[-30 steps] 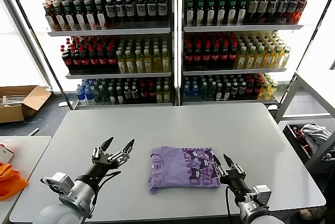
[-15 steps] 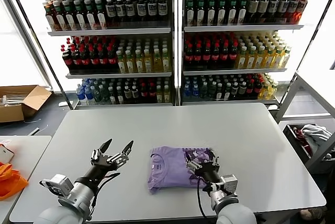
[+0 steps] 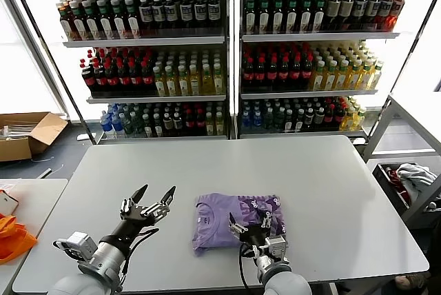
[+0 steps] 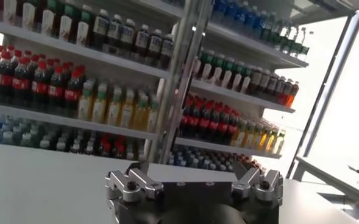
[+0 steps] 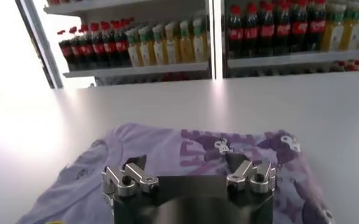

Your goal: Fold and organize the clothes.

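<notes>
Lay folded on the grey table (image 3: pixel 331 178), near its front edge: a lavender T-shirt (image 3: pixel 213 222), collar toward the robot's left, dark purple printed graphic (image 3: pixel 265 207) facing up on its right half. Hovered over the shirt, at about its middle: the right gripper (image 3: pixel 249 224), fingers spread wide and holding nothing, the cloth directly beyond the fingertips in the right wrist view (image 5: pixel 185 167). Waited to the left of the shirt, well apart from it, above bare tabletop: the left gripper (image 3: pixel 153 195), fingers likewise spread and empty. Stood behind the table: shelves of bottled drinks (image 3: pixel 227 54).
</notes>
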Robot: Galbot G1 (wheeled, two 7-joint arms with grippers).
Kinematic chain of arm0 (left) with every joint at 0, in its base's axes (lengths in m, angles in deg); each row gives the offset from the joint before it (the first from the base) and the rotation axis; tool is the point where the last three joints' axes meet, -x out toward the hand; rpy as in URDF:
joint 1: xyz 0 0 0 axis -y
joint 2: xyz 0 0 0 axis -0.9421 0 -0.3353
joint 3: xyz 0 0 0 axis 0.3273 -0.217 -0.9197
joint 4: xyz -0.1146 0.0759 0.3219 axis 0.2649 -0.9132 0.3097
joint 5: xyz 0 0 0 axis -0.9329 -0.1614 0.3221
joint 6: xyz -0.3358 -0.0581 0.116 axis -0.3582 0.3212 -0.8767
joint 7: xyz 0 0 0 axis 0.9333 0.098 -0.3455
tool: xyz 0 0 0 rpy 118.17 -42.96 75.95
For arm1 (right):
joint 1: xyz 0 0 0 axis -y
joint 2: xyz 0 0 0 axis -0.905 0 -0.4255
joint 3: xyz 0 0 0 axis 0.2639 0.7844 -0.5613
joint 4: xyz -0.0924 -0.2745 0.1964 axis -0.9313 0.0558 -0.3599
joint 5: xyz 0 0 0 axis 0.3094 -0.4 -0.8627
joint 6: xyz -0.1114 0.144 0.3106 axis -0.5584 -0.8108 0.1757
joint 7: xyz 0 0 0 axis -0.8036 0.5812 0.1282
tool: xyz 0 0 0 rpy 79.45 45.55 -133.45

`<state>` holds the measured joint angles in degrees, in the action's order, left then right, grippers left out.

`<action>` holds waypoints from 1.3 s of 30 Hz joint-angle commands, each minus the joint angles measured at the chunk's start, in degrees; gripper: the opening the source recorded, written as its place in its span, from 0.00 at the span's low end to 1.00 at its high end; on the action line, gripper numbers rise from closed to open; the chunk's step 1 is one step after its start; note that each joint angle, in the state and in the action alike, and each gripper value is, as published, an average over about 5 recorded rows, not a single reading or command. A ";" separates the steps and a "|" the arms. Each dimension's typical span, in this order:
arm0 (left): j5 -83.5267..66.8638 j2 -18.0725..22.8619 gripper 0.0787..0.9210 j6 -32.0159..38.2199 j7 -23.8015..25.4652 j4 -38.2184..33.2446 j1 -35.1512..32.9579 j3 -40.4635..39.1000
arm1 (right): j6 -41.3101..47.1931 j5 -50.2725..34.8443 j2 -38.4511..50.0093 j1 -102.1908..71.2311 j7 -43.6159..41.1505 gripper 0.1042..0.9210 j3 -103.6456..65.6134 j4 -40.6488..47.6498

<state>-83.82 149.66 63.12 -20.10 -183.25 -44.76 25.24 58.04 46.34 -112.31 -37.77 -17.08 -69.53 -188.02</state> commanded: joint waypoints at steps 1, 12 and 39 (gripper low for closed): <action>-0.74 -0.75 0.88 0.27 0.18 -0.17 -0.30 1.12 | -8.84 5.43 2.94 -1.49 -6.30 0.88 -8.42 -15.20; -2.92 -1.79 0.88 0.13 0.35 -0.53 -0.24 4.62 | -17.18 3.74 2.91 -16.48 -16.15 0.88 -35.13 -18.41; -4.44 -1.54 0.88 0.06 1.96 -2.45 -1.35 10.07 | -21.53 1.00 -3.19 -21.97 -19.91 0.88 -42.63 -14.88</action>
<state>-88.02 148.08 63.24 -18.38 -185.72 -46.05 33.82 37.58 47.59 -114.54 -58.24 -35.59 -111.07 -203.14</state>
